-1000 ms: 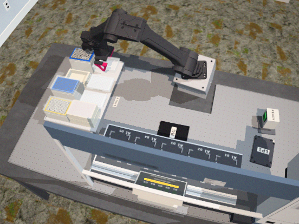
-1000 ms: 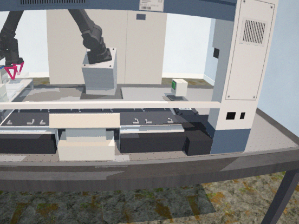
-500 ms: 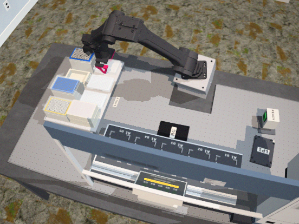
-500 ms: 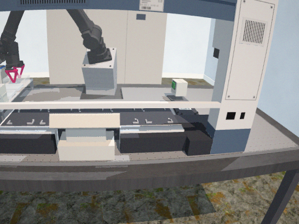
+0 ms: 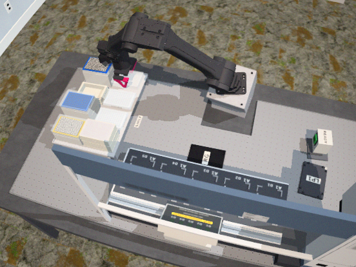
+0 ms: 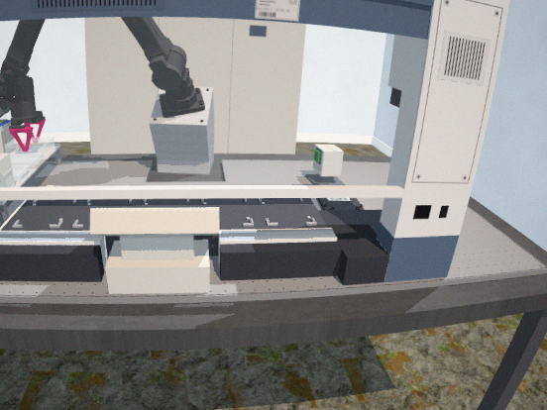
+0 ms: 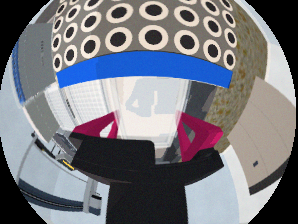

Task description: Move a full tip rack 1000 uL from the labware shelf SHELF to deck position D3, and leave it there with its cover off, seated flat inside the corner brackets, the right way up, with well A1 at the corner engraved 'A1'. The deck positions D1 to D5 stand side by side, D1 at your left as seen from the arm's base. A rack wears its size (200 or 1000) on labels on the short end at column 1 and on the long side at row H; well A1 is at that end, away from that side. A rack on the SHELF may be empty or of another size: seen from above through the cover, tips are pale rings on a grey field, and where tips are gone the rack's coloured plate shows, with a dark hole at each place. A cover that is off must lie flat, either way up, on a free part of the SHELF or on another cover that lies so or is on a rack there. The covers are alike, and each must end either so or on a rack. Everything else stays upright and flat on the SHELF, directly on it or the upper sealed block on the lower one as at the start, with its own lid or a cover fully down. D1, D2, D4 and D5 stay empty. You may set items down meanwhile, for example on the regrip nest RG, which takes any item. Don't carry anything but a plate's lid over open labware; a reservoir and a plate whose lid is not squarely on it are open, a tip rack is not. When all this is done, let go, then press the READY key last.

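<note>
My gripper [image 5: 123, 81] is at the far end of the SHELF, right beside a blue-rimmed tip rack [image 5: 96, 65]. The rack has no cover on it and is full of pale rings. In the wrist view the rack [image 7: 147, 23] fills the top. The pink fingers stand wide and are shut on a clear cover [image 7: 152, 104]. The cover [image 5: 137, 79] sits low over the SHELF's far corner; I cannot tell if it rests there. In the exterior view the gripper [image 6: 27, 135] is at the far left. Deck position D3 [image 5: 206, 173] is empty.
The SHELF also holds a yellow-rimmed tip rack [image 5: 68, 126], a rack showing a blue plate [image 5: 77, 100], an open cream reservoir [image 5: 93, 89] and several pale covered items. The RG nest [image 5: 206, 156] lies behind D3. The READY key [image 5: 322, 140] is at the right.
</note>
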Robot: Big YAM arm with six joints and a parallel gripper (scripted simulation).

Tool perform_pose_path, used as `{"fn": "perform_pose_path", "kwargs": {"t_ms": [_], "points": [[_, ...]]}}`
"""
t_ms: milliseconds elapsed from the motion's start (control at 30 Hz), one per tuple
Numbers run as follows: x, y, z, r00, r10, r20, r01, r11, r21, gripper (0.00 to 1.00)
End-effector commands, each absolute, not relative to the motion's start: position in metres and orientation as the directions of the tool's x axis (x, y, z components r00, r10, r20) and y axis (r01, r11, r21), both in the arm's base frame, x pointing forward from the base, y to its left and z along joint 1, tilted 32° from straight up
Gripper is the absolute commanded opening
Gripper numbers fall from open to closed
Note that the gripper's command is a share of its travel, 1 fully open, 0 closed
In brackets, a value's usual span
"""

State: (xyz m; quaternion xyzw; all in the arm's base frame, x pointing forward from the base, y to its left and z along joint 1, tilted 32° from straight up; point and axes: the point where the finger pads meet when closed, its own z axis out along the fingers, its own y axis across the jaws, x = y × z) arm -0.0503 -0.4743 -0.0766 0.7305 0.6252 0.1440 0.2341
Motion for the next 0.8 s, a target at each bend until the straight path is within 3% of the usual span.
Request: {"fn": "perform_pose_path", "kwargs": {"t_ms": [0, 767], "points": [[-0.058, -0.487, -0.066, 0.189, 0.975, -0.115, 0.849, -0.103, 0.518, 0.0], [-0.057, -0.498, -0.068, 0.19, 0.973, -0.128, 0.85, -0.098, 0.517, 0.0]]}}
